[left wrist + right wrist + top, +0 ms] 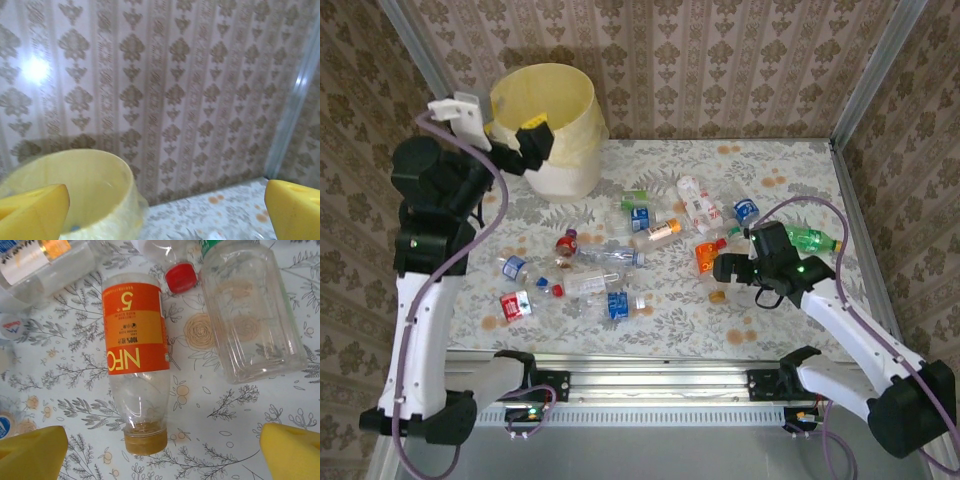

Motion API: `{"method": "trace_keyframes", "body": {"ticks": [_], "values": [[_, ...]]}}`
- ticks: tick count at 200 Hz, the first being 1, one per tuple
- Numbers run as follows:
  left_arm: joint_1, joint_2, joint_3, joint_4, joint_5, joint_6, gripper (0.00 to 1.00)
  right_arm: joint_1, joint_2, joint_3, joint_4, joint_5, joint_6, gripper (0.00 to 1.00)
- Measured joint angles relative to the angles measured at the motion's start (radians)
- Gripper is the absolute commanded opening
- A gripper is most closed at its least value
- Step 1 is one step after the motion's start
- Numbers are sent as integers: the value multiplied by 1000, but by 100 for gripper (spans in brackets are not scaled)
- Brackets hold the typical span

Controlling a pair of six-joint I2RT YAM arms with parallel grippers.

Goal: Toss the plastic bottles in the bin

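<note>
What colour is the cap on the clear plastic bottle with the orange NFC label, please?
Golden brown cap; clearest in the right wrist view.

- Table (790, 165), covered in a pale flowered cloth.
- Bin (560, 150) standing at its far left corner.
- Plastic bottles (620, 257) scattered across the middle, mostly lying flat.
- Green bottle (812, 240) near the right edge.

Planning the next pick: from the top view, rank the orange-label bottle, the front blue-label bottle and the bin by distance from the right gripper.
1. Orange-label bottle, beneath the right gripper.
2. Blue-label bottle, left, toward the near edge.
3. Bin, far left corner.
</note>
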Motion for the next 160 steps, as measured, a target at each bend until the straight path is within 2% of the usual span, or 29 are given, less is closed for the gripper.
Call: {"method": "trace_keyframes", "body": {"ticks": [79,125,160], "values": [[-86,-187,-256,-89,78,-38,100,30,168,-1,19,-42,22,100],[-86,-263,-328,-174,78,-87,100,71,294,-3,52,-34,31,88],[-86,-333,-337,-224,63,-101,100,103,383,-3,69,-13,41,84]]}}
